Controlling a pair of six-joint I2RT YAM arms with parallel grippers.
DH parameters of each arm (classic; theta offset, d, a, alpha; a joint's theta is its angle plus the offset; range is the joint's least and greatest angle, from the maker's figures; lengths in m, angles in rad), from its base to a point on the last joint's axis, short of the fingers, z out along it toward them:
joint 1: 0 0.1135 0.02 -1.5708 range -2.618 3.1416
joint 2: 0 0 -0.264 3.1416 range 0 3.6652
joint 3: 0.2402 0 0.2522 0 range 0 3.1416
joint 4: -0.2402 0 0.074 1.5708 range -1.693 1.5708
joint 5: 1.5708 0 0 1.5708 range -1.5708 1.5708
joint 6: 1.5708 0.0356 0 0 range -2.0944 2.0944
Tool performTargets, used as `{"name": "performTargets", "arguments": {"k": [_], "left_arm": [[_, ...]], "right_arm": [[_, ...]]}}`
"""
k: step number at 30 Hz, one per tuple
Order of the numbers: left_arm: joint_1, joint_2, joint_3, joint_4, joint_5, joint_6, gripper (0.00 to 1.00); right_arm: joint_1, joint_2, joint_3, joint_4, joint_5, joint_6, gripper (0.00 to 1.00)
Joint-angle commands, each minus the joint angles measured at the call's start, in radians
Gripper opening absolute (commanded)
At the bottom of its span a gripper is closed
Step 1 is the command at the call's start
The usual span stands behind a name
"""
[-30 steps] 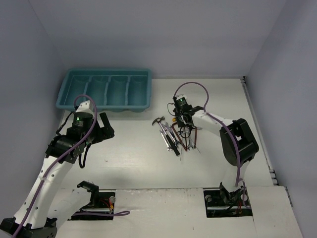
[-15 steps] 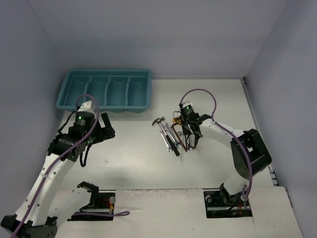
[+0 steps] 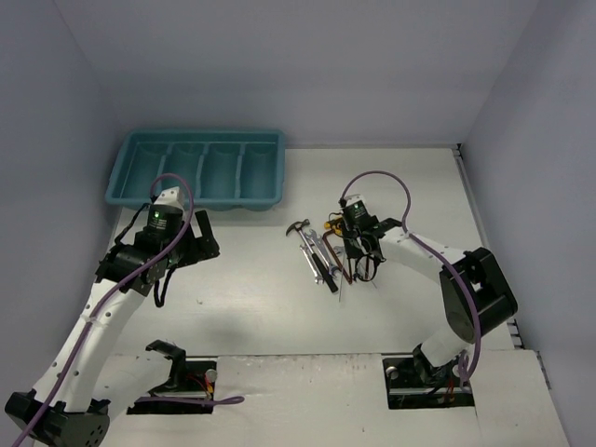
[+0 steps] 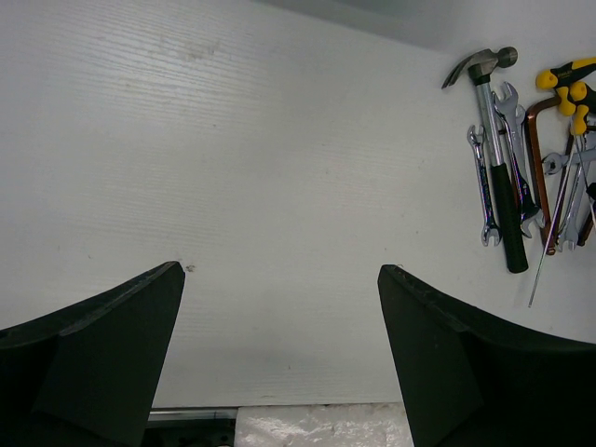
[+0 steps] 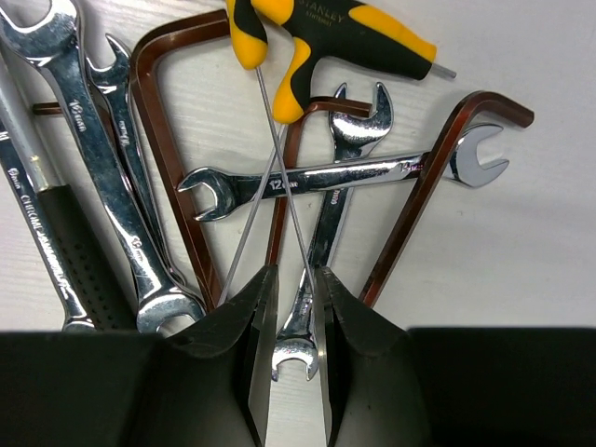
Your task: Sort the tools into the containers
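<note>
The sorting is at its first pick. All the tools [image 3: 331, 251] lie in one tangled heap on the table [image 3: 242, 289], well apart from the teal tray [image 3: 196, 199], whose four compartments show nothing inside. The right gripper [image 5: 294, 279] sits low over the heap, its jaws nearly together around the lower end of a silver wrench [image 5: 324, 237]. Thin driver shafts [image 5: 239, 251] run toward the same gap, and it cannot be told whether the wrench is actually pinched. The left gripper [image 4: 279, 272] hangs spread wide over bare table, holding nothing. The next move likely calls for a firm hold on one tool alone, lifted clear of the red keys [image 5: 166, 158] and the crossing wrench [image 5: 279, 179] without dragging them.
</note>
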Motion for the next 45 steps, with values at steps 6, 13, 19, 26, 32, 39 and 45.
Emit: {"name": "performTargets", "arguments": {"k": [6,13,19,26,32,39,45], "left_arm": [[-0.004,0.006,0.053,0.034,0.006,0.018,0.83],[-0.004,0.001,0.046,0.034,0.007,0.015,0.83],[-0.004,0.004,0.048,0.037,0.013,0.014,0.83],[-0.004,0.013,0.082,0.037,0.032,0.001,0.82],[-0.006,0.026,0.135,0.039,0.052,-0.015,0.82],[-0.023,0.042,0.183,0.103,0.132,-0.086,0.78],[-0.091,0.08,0.216,0.275,0.147,-0.174,0.71]], "right_arm": [[-0.015,0.056,0.004,-0.002,0.015,0.021,0.17],[-0.015,0.068,0.013,0.001,0.021,0.014,0.13],[-0.015,0.064,0.022,0.0,0.027,0.012,0.02],[-0.002,-0.063,0.035,-0.002,0.058,0.034,0.0],[0.011,-0.211,0.052,-0.002,0.077,0.037,0.0],[0.036,-0.326,0.097,0.003,-0.013,0.063,0.0],[0.117,-0.366,0.155,0.042,-0.049,0.121,0.0]]}}
